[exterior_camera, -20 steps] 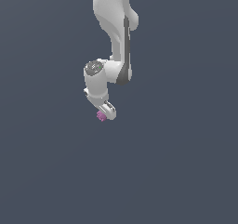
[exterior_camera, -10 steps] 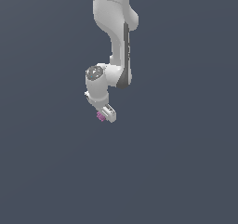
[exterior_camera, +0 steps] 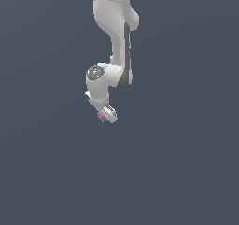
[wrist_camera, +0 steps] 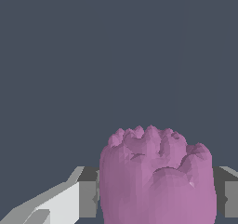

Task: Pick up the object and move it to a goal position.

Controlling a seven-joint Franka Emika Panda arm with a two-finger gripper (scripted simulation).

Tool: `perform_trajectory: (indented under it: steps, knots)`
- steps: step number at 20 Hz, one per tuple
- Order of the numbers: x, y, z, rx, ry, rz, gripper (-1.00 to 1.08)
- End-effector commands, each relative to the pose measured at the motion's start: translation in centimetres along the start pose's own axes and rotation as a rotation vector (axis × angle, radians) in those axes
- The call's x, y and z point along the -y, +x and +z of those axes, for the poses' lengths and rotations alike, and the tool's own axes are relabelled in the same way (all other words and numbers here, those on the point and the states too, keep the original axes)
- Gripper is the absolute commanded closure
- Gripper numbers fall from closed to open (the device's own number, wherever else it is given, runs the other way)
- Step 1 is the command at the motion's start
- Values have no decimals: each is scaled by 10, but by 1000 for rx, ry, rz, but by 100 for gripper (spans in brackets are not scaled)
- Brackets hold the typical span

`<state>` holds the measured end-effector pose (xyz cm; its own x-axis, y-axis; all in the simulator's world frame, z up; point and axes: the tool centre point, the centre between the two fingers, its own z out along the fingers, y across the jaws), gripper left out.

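The object is a small magenta-purple bumpy lump [exterior_camera: 101,117], seen at the tip of the white arm in the exterior view. In the wrist view the object [wrist_camera: 155,176] fills the space between the two grey fingers [wrist_camera: 88,193], which press on both its sides. My gripper [exterior_camera: 105,116] is shut on the object and holds it on the ground, tilted, below the arm's wrist. Most of the lump is hidden behind the gripper in the exterior view.
A plain dark grey-blue ground [exterior_camera: 186,172] surrounds the arm. The white arm [exterior_camera: 116,32] comes down from the top of the exterior view. No other objects show.
The gripper has shifted slightly, a little lower. The gripper has now closed on the object.
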<state>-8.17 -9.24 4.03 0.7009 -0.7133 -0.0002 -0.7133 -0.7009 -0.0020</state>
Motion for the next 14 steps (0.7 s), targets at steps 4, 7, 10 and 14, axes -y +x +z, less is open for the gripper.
perform_trajectory:
  steps: [4,7,10,14]
  knots:
    - [11,-6,-9,8,21,17,108]
    - [24,-13,-21,20,47,39,108]
    - [42,-21,-39,36,84,70,108]
    - [73,-35,-72,64,150,125,108]
